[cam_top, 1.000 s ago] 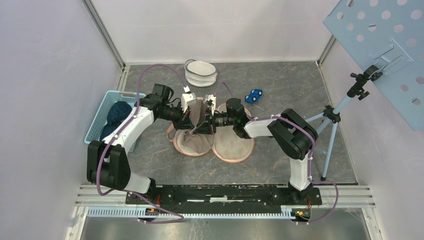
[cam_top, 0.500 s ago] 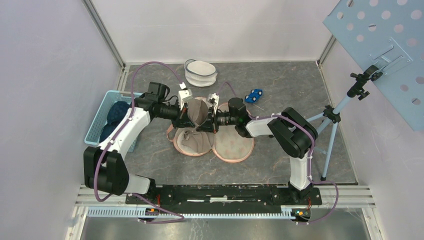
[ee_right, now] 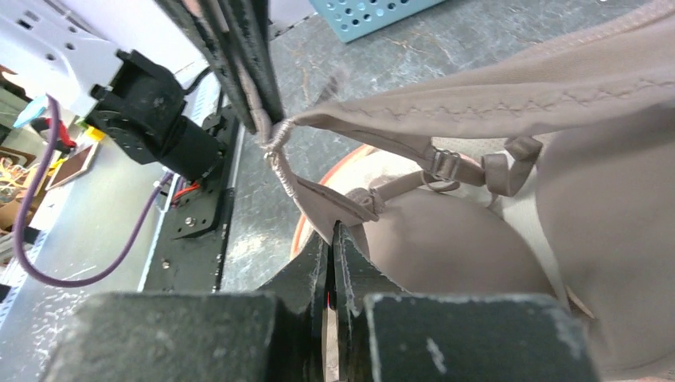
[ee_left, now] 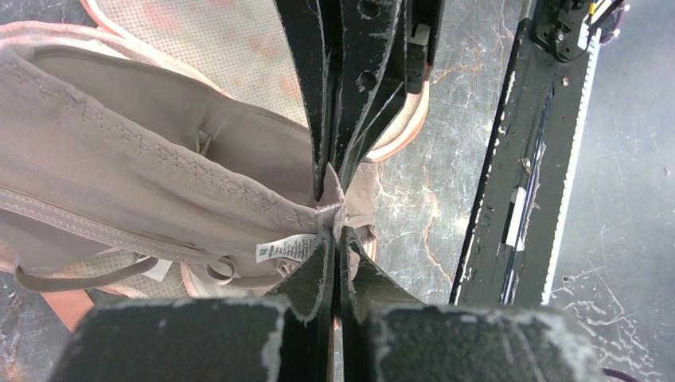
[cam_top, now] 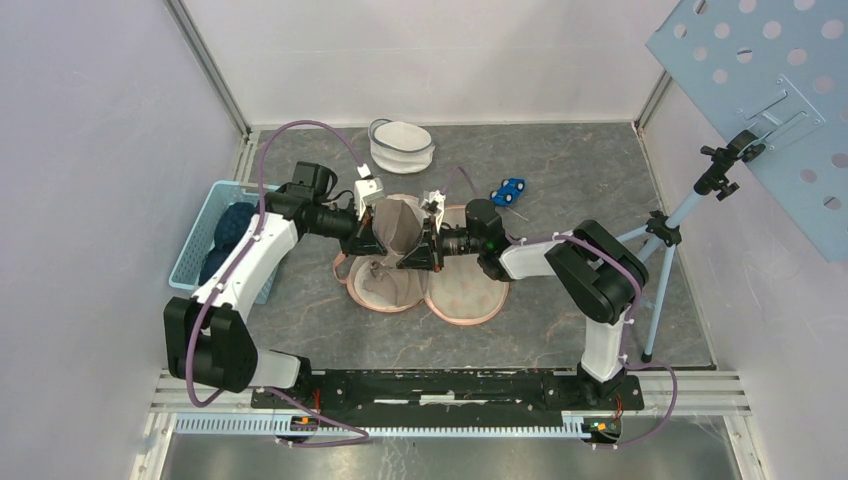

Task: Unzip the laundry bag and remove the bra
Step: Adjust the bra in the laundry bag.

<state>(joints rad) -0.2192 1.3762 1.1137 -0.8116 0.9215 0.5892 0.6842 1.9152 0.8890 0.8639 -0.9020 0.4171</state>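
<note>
The taupe bra [cam_top: 397,222] hangs stretched between my two grippers above the opened pink-rimmed mesh laundry bag [cam_top: 468,297], which lies flat on the table as two discs. My left gripper [cam_top: 386,246] is shut on a bunched end of the bra's band [ee_left: 338,213], beside a white care label [ee_left: 284,248]. My right gripper [cam_top: 402,259] is shut on a fabric tab of the bra [ee_right: 338,208] just below that bunch. The two sets of fingertips almost meet. In the left wrist view the cup fabric [ee_left: 143,159] spreads left over the bag's mesh [ee_left: 199,32].
A blue basket [cam_top: 196,232] with dark blue cloth stands at the left. A white round mesh container [cam_top: 402,146] is at the back, with a blue toy car [cam_top: 510,190] to its right. A tripod [cam_top: 668,228] stands at the right, and the black base rail [cam_top: 440,388] runs along the near edge.
The left wrist has risen slightly, and the right wrist has barely moved. The bra has come up with the left wrist and spread wider.
</note>
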